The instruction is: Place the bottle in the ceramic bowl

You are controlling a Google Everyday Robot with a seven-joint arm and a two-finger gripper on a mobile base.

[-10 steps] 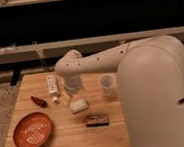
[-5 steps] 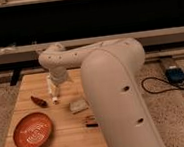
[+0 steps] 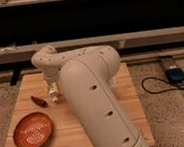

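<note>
Background: dark wall with pale horizontal rails behind; speckled floor on the right with a small blue-grey box (image 3: 173,74) and black cables (image 3: 157,87).
Surface: one wooden surface (image 3: 20,99), much of its right and middle hidden by the robot's bulky white arm (image 3: 92,88).
Gripper: the gripper (image 3: 51,87) hangs at the end of the arm's downturned wrist, over the far-left part of the surface. Whether it is spread wide, narrowed or closed on anything, I cannot tell.
Bottle: the bottle (image 3: 55,97) shows as a slim white shape directly under the gripper, on the far-left part of the surface. It lies on its side, long axis running front to back. White on white, so contact with the gripper cannot be made out.
Ceramic bowl: the ceramic bowl (image 3: 33,130) sits at the near-left corner, orange-red with white spiral lines, nothing in it.
Key relation: the bowl lies nearer and to the left of gripper and bottle, apart from both. By my judgement the carry runs towards the near-left corner, once the bottle is securely held.
Obstacle: a small dark red object (image 3: 38,101) lies just left of the bottle, between it and the bowl's far side. A low carry might brush it.
Counts: one bottle, one bowl, one dark red object, one arm, one gripper.
Progress: the bottle is not yet in the bowl.
</note>
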